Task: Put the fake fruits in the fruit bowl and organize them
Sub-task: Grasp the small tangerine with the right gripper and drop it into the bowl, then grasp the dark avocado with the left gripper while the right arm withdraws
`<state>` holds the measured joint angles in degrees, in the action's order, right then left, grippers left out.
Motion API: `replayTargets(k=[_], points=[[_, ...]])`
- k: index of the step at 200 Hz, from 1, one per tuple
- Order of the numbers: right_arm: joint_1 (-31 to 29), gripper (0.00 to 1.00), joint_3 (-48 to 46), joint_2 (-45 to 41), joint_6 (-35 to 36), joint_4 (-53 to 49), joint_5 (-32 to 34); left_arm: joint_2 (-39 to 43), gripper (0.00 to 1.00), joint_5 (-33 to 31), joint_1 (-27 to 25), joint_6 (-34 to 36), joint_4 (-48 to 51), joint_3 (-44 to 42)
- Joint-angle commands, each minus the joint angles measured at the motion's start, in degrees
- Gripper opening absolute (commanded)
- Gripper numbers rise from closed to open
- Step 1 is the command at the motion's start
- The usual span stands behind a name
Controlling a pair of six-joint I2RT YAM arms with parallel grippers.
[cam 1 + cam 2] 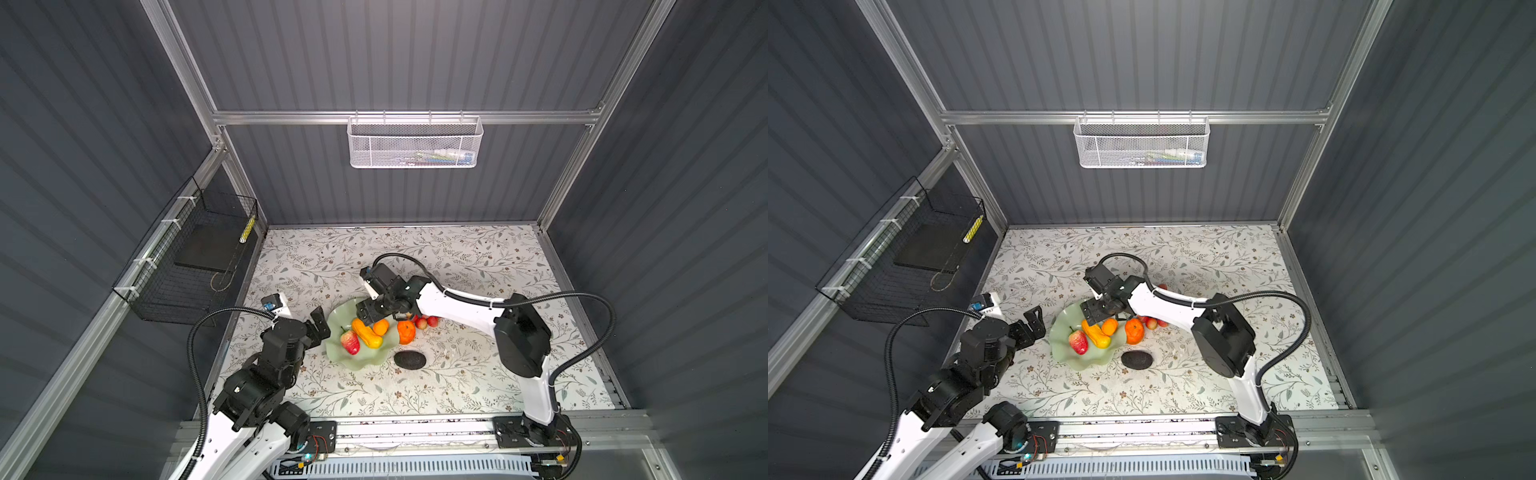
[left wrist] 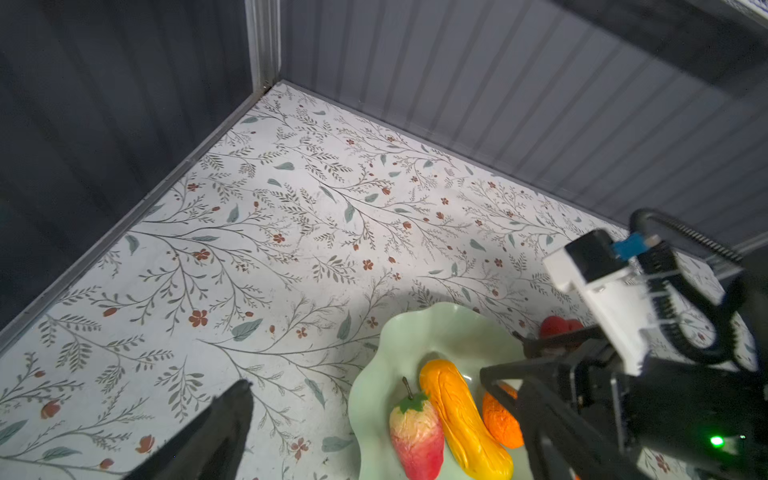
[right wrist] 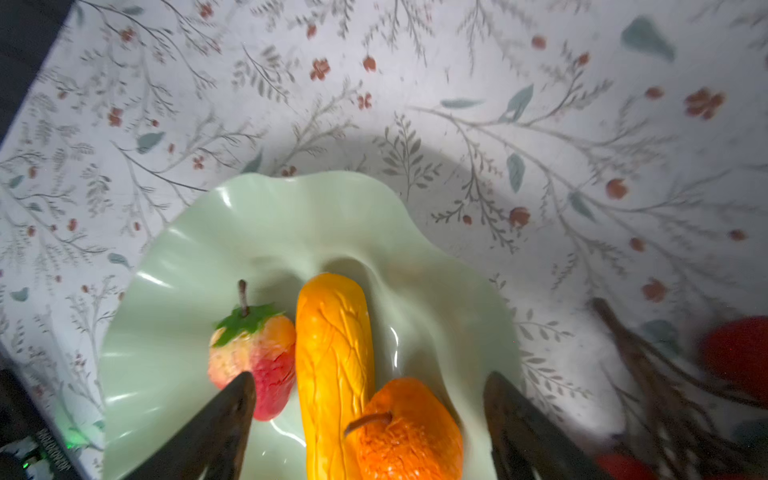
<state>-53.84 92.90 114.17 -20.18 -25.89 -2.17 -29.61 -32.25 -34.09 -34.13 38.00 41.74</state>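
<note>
Three waxy fruits (image 3: pixel 332 365) in scalloped glossy bowl (image 3: pixel 291 216); left end effector (image 1: pixel 321 325), right end effector (image 3: pixel 370 378) agape.

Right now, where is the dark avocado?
In both top views the avocado lies on the tablecloth just right of the fruit bowl, outside it, nearer the camera than the right-hand orange.

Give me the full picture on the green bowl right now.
The bowl is pale mint green, glossy, wide and shallow with a wavy rim, apparently ceramic or glass. It sits upright on the floral table. Inside lie a strawberry, a long yellow fruit and an orange, close together. The right end effector hangs open over them.
</note>
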Motion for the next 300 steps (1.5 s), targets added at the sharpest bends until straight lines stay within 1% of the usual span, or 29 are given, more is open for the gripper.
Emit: replayTargets(k=[1, 16, 30, 53, 66, 78, 95, 128, 160, 184, 226, 260, 300], points=[[1.2, 0.90, -2.1, -9.0, 0.3, 2.8, 1.4, -3.3, 0.97, 8.1, -0.1, 6.8, -3.7, 2.7], [2.9, 0.95, -6.1, -14.5, -0.9, 6.0, 1.2, -8.0, 0.93, 14.3, -0.1, 10.9, -5.1, 4.7], [6.2, 0.98, -11.7, -19.6, -3.4, 9.0, -0.5, -13.6, 0.90, 21.0, -0.1, 14.8, -5.8, 6.9], [12.7, 0.99, -20.6, -26.6, -6.8, 12.3, -2.7, -21.6, 0.82, 31.7, -0.7, 20.4, -8.6, 8.6], [16.4, 0.99, -24.9, -29.6, -7.3, 12.3, -2.3, -24.9, 0.80, 34.8, -2.3, 23.2, -10.8, 8.9], [19.4, 0.99, -28.0, -32.3, -7.5, 11.5, -2.1, -27.9, 0.80, 36.0, -4.1, 25.3, -11.7, 9.4], [22.8, 0.99, -32.1, -35.8, -7.8, 11.0, -2.0, -32.1, 0.78, 35.4, -7.4, 27.5, -11.8, 10.9], [27.6, 0.99, -38.3, -40.8, -9.2, 11.2, -2.5, -40.2, 0.77, 30.2, -16.1, 30.9, -12.6, 13.7], [31.0, 0.99, -41.4, -43.2, -10.0, 11.4, -4.1, -48.8, 0.77, 24.6, -24.7, 33.4, -10.2, 17.0], [32.9, 0.99, -42.5, -44.3, -10.0, 11.2, -4.6, -53.5, 0.77, 21.9, -29.5, 33.9, -8.4, 18.7], [35.4, 0.99, -43.7, -45.7, -9.9, 11.3, -5.8, -60.1, 0.74, 20.3, -32.4, 34.1, -5.7, 20.5], [36.4, 0.99, -44.5, -46.1, -10.0, 11.6, -6.7, -65.7, 0.74, 17.5, -32.5, 33.3, -3.7, 23.0], [37.4, 0.99, -44.9, -46.4, -10.1, 11.7, -7.4, -69.7, 0.74, 17.5, -32.5, 33.1, -2.3, 23.9]])
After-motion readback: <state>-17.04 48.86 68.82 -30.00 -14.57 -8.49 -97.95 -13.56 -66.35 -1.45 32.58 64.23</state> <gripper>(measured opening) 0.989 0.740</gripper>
